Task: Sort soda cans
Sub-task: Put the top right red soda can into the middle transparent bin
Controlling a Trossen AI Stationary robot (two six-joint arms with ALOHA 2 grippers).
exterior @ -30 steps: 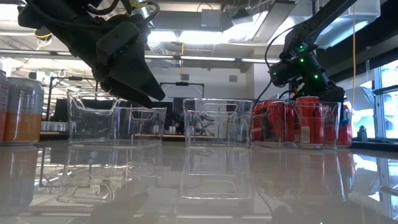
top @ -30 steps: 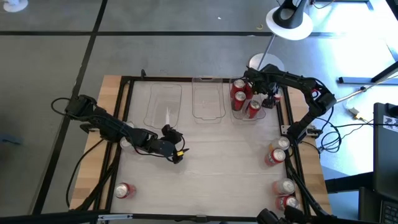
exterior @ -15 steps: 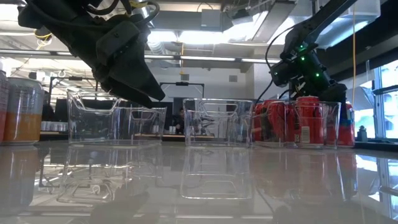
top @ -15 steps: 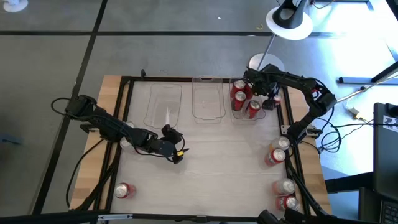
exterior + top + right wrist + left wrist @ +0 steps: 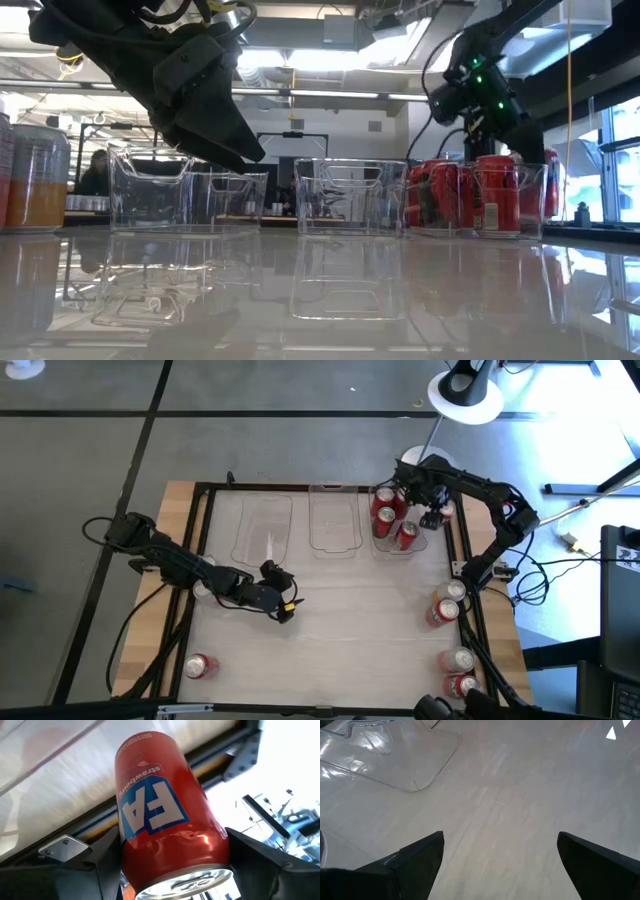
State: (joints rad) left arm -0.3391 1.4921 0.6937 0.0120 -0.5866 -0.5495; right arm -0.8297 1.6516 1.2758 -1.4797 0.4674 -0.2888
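My right gripper (image 5: 436, 512) is shut on a red soda can (image 5: 157, 815), just right of the rightmost clear bin (image 5: 396, 546) at the table's far right. That bin holds four red soda cans (image 5: 387, 516). More soda cans stand along the table's right edge (image 5: 443, 610) and one stands at the near left (image 5: 200, 665). My left gripper (image 5: 284, 606) hovers open over bare table left of centre, with nothing between its fingers (image 5: 420, 857). My right gripper pinches the red can's side wall close to its silver lid end (image 5: 150, 870) between its two fingers (image 5: 107, 855). The fingers come from above, slanting down, and lie across the can. The can is tilted, base pointing away from the wrist, and lifted beside the bin (image 5: 550, 182).
Two more clear bins (image 5: 264, 528) (image 5: 335, 520) stand left of the filled one along the far side. A black frame rail (image 5: 462, 560) runs along the table's right edge. A silver and orange can (image 5: 35, 175) stands at the left in the low view.
My right gripper has risen beside the rightmost bin. The red can in its fingers has come up with it and now stands higher than the bin's cans in the low view.
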